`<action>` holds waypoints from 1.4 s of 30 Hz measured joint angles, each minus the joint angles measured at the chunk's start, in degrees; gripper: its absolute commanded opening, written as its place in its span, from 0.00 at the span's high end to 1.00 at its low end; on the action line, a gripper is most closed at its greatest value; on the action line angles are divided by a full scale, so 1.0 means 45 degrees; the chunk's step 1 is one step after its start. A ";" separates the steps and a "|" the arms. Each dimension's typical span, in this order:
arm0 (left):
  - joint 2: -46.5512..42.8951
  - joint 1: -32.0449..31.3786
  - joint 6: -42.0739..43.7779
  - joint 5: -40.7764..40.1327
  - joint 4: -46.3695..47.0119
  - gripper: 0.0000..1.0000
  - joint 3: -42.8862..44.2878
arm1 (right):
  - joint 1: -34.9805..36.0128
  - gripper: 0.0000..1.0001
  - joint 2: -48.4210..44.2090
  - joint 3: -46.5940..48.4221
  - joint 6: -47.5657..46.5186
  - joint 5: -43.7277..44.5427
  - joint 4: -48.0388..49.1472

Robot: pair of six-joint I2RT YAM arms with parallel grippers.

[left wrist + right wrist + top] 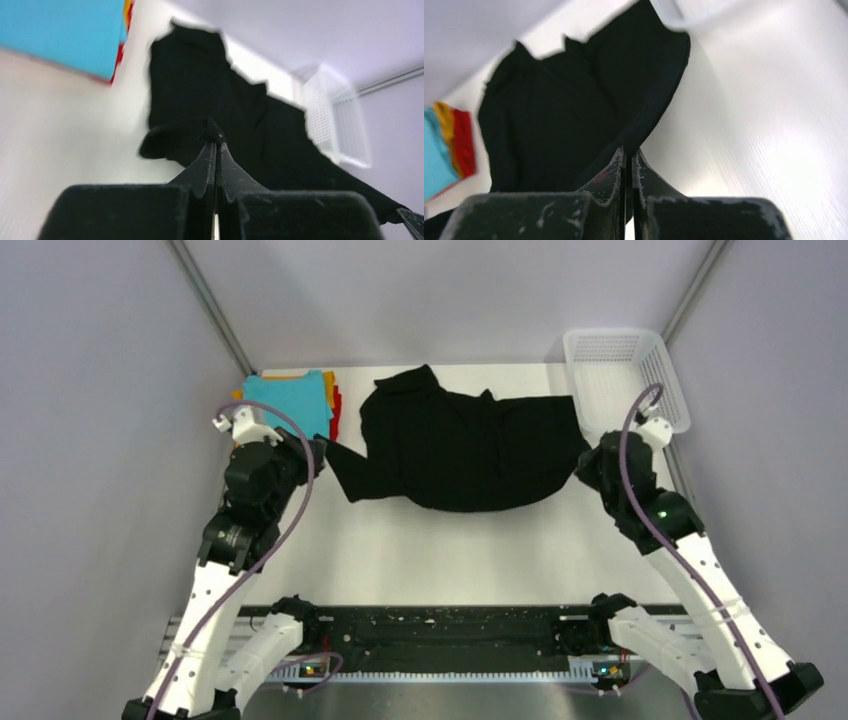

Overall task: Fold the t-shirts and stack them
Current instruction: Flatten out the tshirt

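Note:
A large black t-shirt (pixel 465 445) lies rumpled across the back half of the white table. My left gripper (pixel 318 450) is shut on its left sleeve tip (pixel 212 132). My right gripper (pixel 583 462) is shut on the shirt's right edge (pixel 644 135), whose cloth runs down between the closed fingers. A folded stack sits at the back left: a teal t-shirt (pixel 287 400) on top, with orange-yellow (pixel 328 388) and red (pixel 336 412) edges showing beneath. The stack also shows in the wrist views, teal (pixel 65 35) and red (pixel 464 142).
A white plastic mesh basket (pixel 625 375) stands at the back right corner, close to the right arm. Grey walls enclose the table on three sides. A black rail (pixel 450 635) with the arm bases runs along the near edge.

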 measured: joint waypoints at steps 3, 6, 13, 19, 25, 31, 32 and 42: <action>-0.0117 0.0000 0.0345 -0.0228 0.0214 1.00 0.1598 | 0.0000 1.00 -0.0044 0.1938 -0.0903 0.0277 0.0049; -0.0136 0.0000 0.0631 -0.0578 0.0345 1.00 0.3201 | 0.0000 1.00 -0.0044 0.3774 -0.1836 0.0389 0.0112; 0.0019 0.0000 0.1608 -0.1268 0.0617 1.00 0.7014 | 0.0000 1.00 0.0413 0.8335 -0.3808 -0.0408 0.0165; 0.0661 0.0000 0.2603 -0.0801 0.0758 1.00 1.1006 | 0.0000 1.00 0.1205 1.2672 -0.4658 -0.1608 -0.0520; 0.1559 0.0000 0.3531 0.0053 0.0801 1.00 1.5174 | 0.0000 1.00 0.1365 1.5839 -0.4707 -0.3410 -0.1214; 0.1501 0.0068 0.3857 0.1064 0.1370 1.00 1.6558 | 0.0000 1.00 0.0748 1.6228 -0.4697 -0.4376 -0.1452; 0.1472 0.0117 0.3866 0.1171 0.1462 1.00 1.6568 | 0.0000 1.00 0.0597 1.6140 -0.4697 -0.4459 -0.1520; 0.2667 0.0374 0.4342 0.1355 0.1855 1.00 1.6427 | 0.0000 1.00 0.0442 1.3882 -0.4731 -0.2958 -0.1302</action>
